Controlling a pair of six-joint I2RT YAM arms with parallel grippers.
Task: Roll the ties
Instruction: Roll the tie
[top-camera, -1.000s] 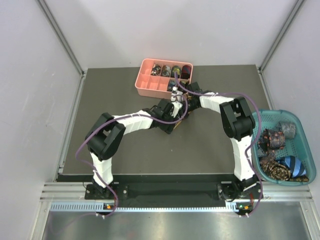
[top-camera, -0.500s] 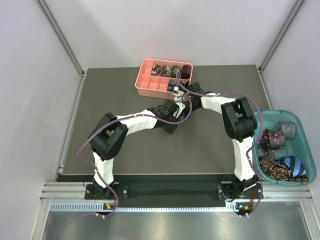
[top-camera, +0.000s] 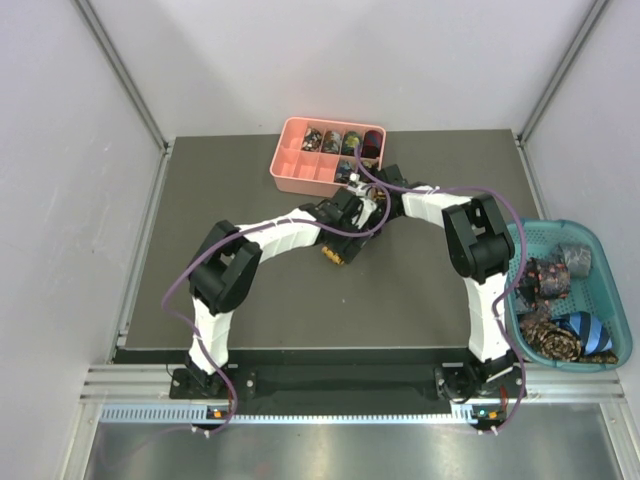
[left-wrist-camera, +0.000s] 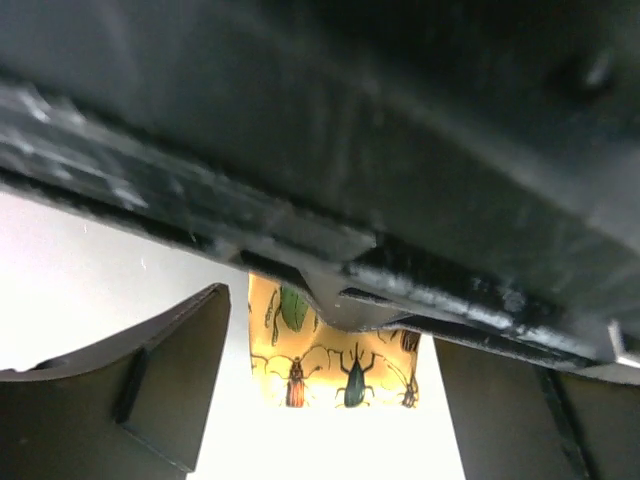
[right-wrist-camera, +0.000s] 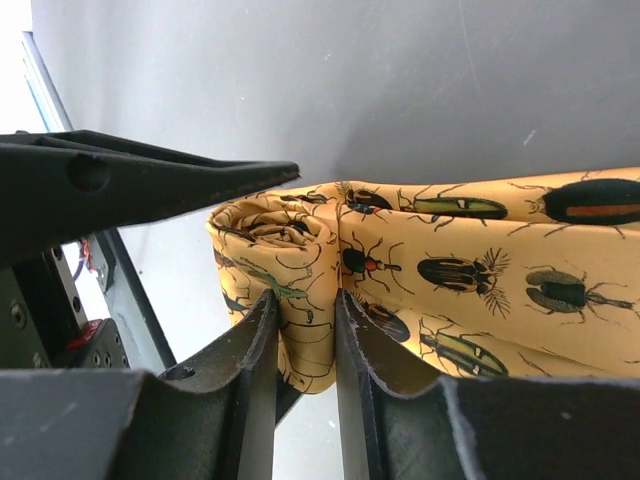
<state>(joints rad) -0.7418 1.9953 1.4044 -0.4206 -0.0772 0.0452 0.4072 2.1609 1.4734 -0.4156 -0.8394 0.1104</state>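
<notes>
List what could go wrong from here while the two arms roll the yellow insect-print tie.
1. The right gripper pinches only an edge of the loose coil of the yellow insect-print tie; the coil may slip out or unwind.
2. The left gripper stands open, so nothing else holds the roll.
3. Both wrists crowd beside the pink compartment tray; a bump could shift it.
</notes>
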